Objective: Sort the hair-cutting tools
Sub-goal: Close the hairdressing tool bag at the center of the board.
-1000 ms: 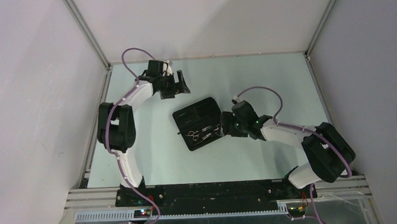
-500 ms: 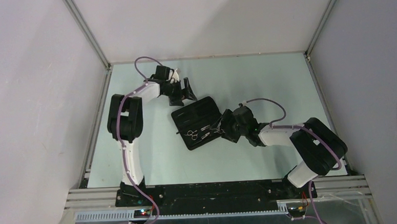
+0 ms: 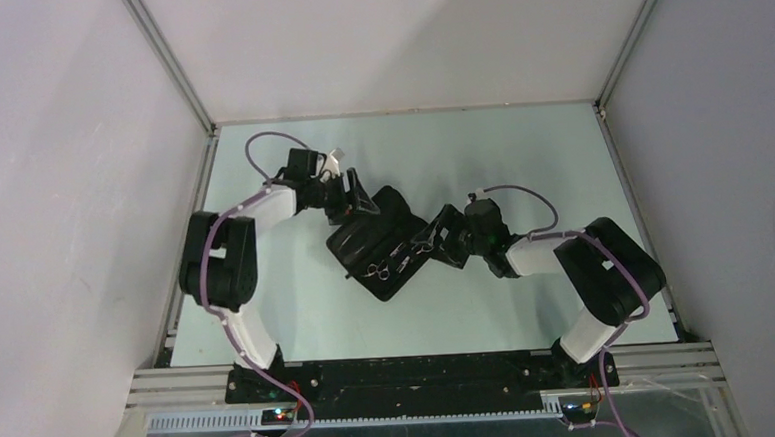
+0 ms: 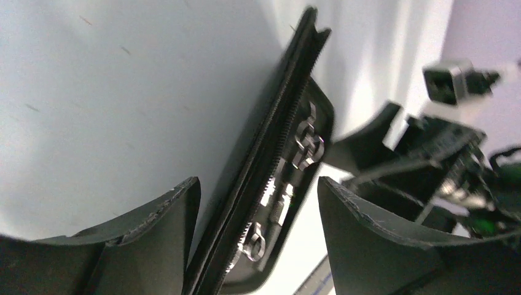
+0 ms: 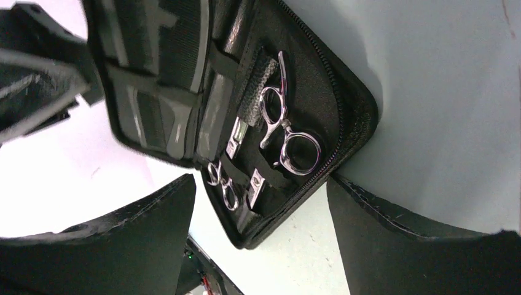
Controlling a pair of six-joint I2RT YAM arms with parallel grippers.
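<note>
R wrist view: case far end cut off at top edge; smaller scissors partly under strap. L wrist view: right claw beyond case blurred. Combs: can't ID.

You have nothing legible here: no lettering, label, brand mark or number can be read on the black rectangular fabric case or the silver metal scissors.
</note>
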